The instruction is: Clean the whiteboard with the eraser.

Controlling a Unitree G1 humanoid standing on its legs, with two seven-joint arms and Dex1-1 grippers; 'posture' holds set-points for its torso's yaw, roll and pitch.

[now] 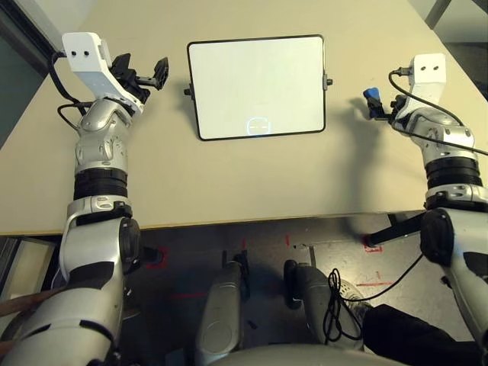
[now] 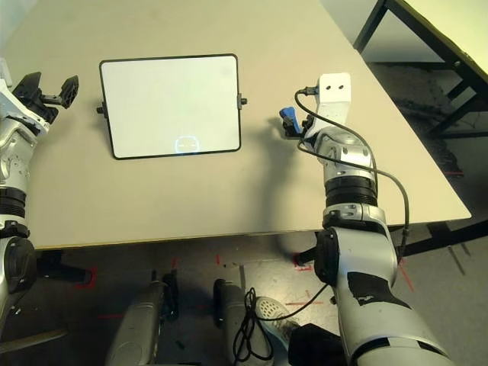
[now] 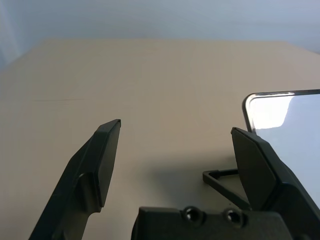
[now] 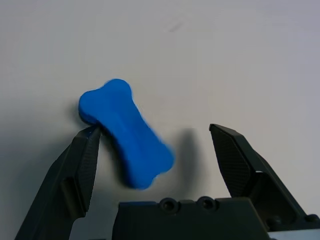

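Note:
The whiteboard (image 1: 255,84) stands propped up in the middle of the table, white with a thin black frame and a faint bluish mark (image 1: 258,125) near its front edge. The blue eraser (image 4: 127,132), bone-shaped, lies on the table to the right of the board. My right gripper (image 4: 155,129) stands open over the eraser, which sits between the fingers and close against one fingertip (image 4: 92,135). My left gripper (image 3: 175,130) is open with nothing between its fingers, hovering just left of the board's left edge (image 3: 247,107).
The beige table (image 1: 229,175) has bare room in front of the board and on both sides. Its front edge runs just before my elbows. A black cable (image 2: 381,179) trails along the right forearm. Another table (image 2: 442,23) stands off to the right.

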